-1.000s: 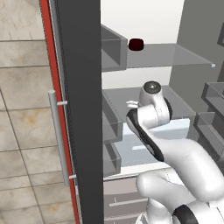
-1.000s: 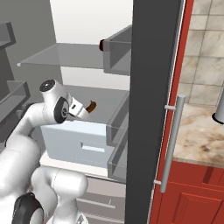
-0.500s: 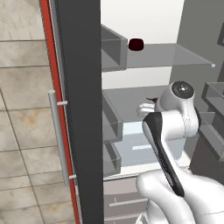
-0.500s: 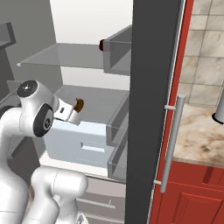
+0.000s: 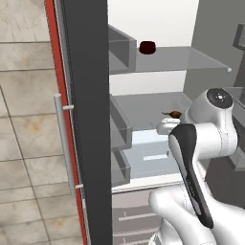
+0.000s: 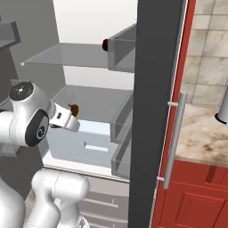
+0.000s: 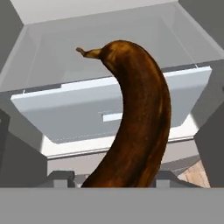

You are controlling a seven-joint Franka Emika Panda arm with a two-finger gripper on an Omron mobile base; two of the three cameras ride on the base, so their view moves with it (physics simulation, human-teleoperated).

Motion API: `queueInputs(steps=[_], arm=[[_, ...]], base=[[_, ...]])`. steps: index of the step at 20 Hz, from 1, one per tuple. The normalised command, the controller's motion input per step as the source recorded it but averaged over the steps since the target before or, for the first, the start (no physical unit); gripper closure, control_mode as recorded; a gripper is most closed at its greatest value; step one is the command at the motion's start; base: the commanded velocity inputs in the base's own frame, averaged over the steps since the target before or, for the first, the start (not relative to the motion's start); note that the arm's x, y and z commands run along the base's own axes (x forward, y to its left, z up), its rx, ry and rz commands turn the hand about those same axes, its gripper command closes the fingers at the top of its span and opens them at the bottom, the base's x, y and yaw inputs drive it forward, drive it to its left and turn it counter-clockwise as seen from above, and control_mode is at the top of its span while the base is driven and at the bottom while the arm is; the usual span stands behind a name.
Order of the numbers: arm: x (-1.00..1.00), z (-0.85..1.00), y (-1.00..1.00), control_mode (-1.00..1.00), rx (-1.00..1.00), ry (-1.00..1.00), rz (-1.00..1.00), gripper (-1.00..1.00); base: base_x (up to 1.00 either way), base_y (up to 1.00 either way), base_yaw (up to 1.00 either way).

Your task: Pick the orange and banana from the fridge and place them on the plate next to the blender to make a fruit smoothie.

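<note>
Brown-black banana (image 7: 135, 127) gripped between gripper (image 7: 114, 176) fingers, jaws part-closed on it. Held out in front of fridge's pale drawer (image 7: 105, 109).

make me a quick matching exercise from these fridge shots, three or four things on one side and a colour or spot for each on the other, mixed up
Things:
1. banana
2. small dark red thing
3. fridge bar handle
4. crisper drawer

Matches:
a. on the upper glass shelf
b. silver, upright on the dark door
c. dark brown, curved, rising between the jaws
d. pale blue-grey, below the lower shelf

Pairs: 1-c, 2-a, 3-b, 4-d
</note>
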Motion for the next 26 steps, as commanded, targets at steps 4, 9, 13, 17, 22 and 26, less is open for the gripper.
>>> queueInputs(steps=[4,9,13,17,22,26], arm=[[0.00,0.00,0.00,1.00,0.00,0.00,0.00,1.00],[0.00,0.00,0.00,1.00,0.00,0.00,0.00,1.00],[0.00,0.00,0.00,1.00,0.00,0.00,0.00,1.00],[0.00,0.00,0.00,1.00,0.00,0.00,0.00,1.00],[0.00,0.00,0.00,1.00,0.00,0.00,0.00,1.00],[0.00,0.00,0.00,1.00,0.00,0.00,0.00,1.00]], base=[[-1.00,-0.15,0.04],[-1.00,-0.35,0.03],[-0.99,-0.84,-0.10],[-0.67,-1.00,-0.26],[-0.06,-1.00,-0.26],[0.38,-1.00,-0.25]])
